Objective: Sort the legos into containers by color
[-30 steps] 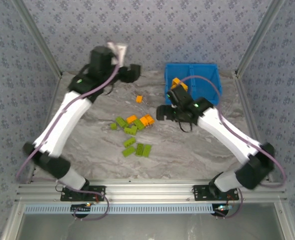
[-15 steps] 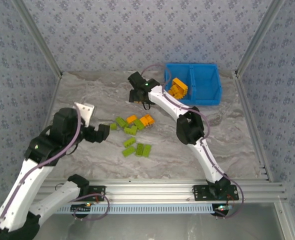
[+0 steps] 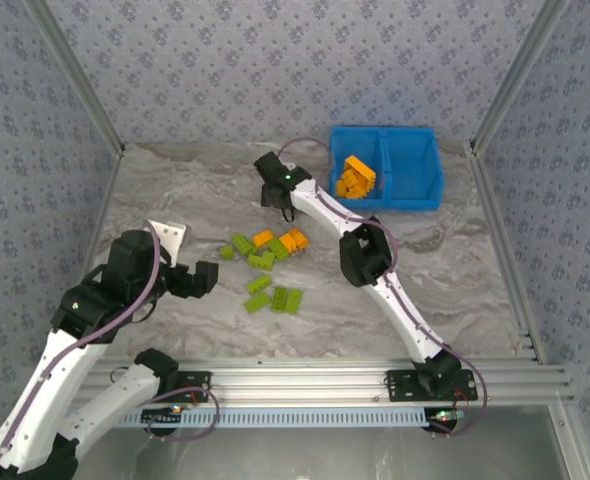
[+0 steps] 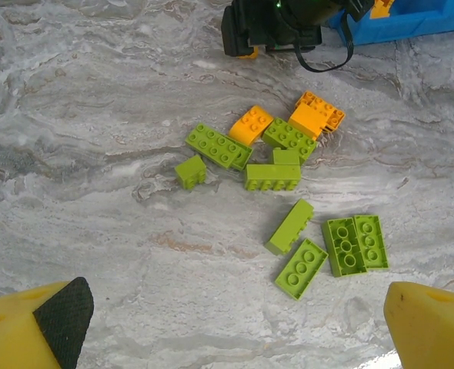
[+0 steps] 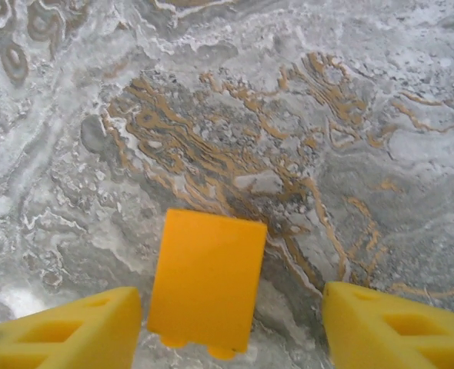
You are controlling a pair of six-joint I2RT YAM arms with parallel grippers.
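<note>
on the marble table (image 3: 175,190) the left gripper (image 4: 235,317) gapes wide, the right gripper (image 5: 231,311) straddles an orange lego (image 5: 206,273), unclamped.

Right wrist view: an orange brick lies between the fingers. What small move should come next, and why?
Probably close the right gripper on the orange brick: it lies on the table between the fingers, not yet clamped, with a clear gap beside one finger.

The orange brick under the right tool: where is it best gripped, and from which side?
Probably take the orange brick across its two flat side walls, from straight above: it lies smooth face up, those walls facing the open fingers of the right tool.
</note>
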